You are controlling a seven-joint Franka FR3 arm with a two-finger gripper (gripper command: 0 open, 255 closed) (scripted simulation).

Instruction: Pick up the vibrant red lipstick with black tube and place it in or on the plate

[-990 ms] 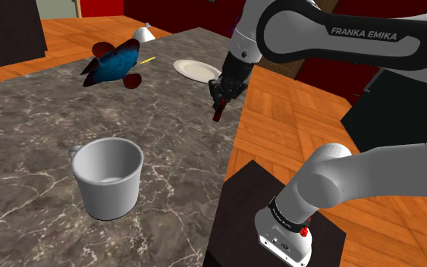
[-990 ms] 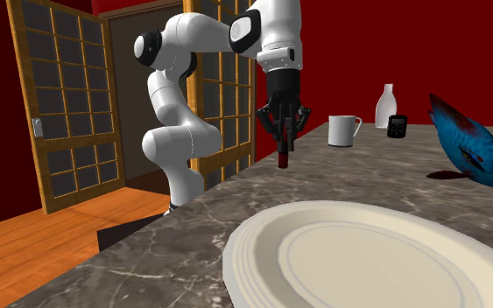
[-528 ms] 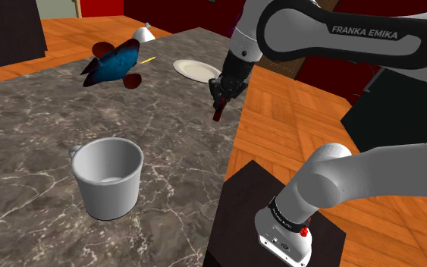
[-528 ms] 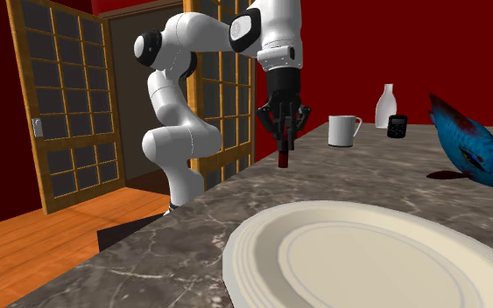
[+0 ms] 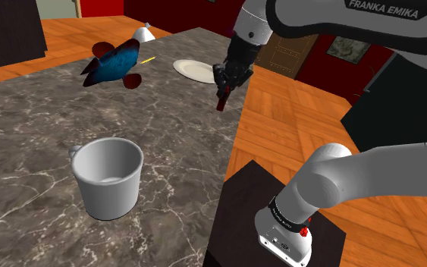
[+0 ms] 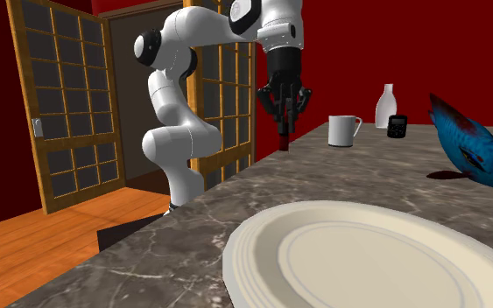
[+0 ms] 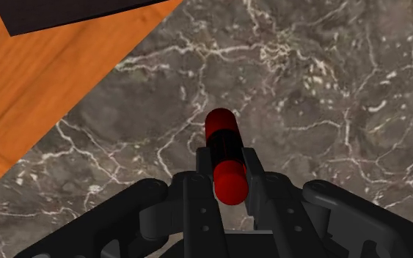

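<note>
Lipstick [image 7: 221,135] gripped above the counter [image 5: 45,121], apart from the plate [image 5: 196,70].

On the grey marble counter a white mug [image 5: 107,178] is seen at 7 o'clock in the shoulder view, with only its own pale floor visible inside. The white plate is seen at 12 o'clock, its face bare. "FRANKA EMIKA" is read on the arm [image 5: 378,9]. The lipstick, glossy red at both ends with a black band between, is clasped in the narrowed fingers of the gripper [image 7: 225,163] and held clear of the marble near the counter's edge, at the plate's 5 o'clock.
</note>
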